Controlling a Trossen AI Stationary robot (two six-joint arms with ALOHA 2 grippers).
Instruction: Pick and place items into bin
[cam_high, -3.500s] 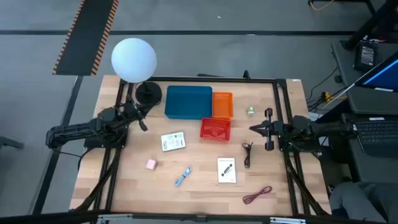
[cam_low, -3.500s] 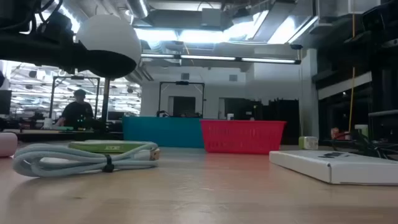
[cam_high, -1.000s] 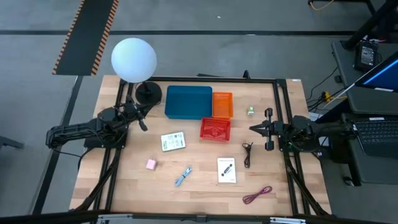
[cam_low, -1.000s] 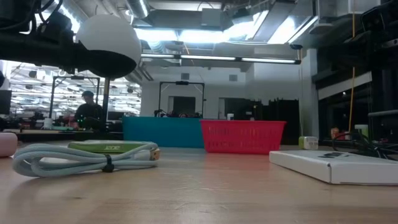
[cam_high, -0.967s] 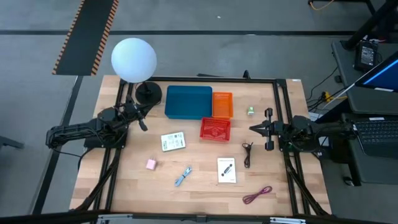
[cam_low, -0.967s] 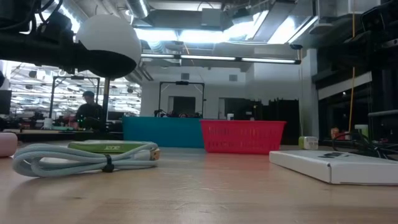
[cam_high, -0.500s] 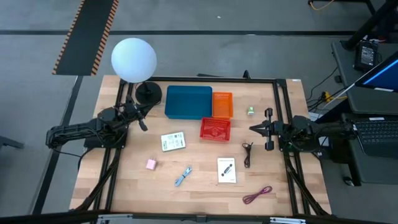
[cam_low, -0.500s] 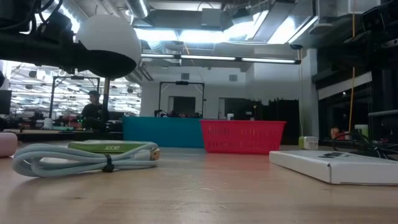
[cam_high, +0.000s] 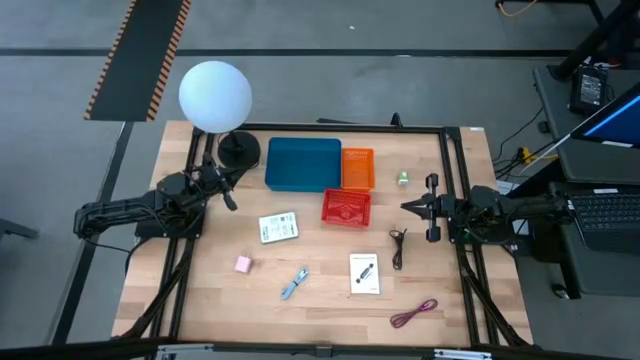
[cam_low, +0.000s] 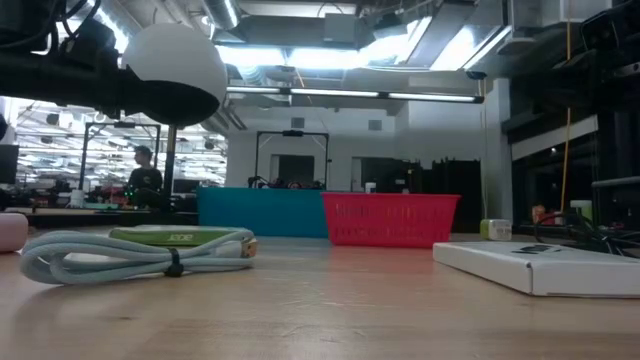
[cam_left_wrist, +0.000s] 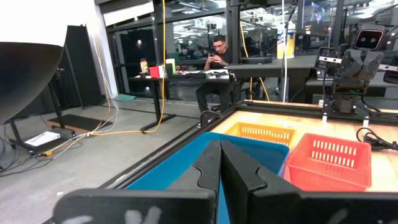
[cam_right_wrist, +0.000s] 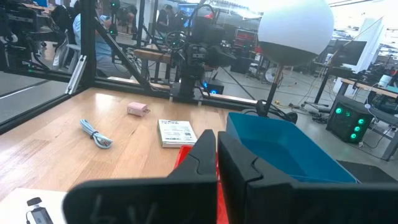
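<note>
Two grippers wait at opposite table edges, both with fingers pressed together and holding nothing: the left gripper (cam_high: 231, 195) sits near the lamp base, the right gripper (cam_high: 412, 207) just right of the red basket (cam_high: 346, 207).

Much is hard to read. From the low view one white card is partly screened by a coiled pale cable (cam_low: 135, 255) in the foreground, and the other white card (cam_low: 540, 265) is cut off at the picture's right edge. In the left wrist view that arm's own fingers (cam_left_wrist: 231, 171) cover the middle of the blue bin (cam_left_wrist: 180, 171). Print on both cards is too small to make out from above.

Three containers stand at the table's far middle: the blue bin, an orange basket (cam_high: 357, 167) touching its right side, and the red basket just in front of the orange one. Loose items number seven: two white cards, one (cam_high: 278, 227) in front of the blue bin and near the left gripper, the other (cam_high: 365, 273) toward the front; one pink cube (cam_high: 242, 263); one coiled pale blue cable (cam_high: 294, 283) between cube and second card; one black cable (cam_high: 398, 246) just in front of the right gripper; one maroon cable (cam_high: 414, 313) near the front edge; one tiny green piece (cam_high: 403, 178) beside the orange basket. All lie on the wood, apart from both grippers. One white globe lamp (cam_high: 215, 96) rises over the far left corner.
</note>
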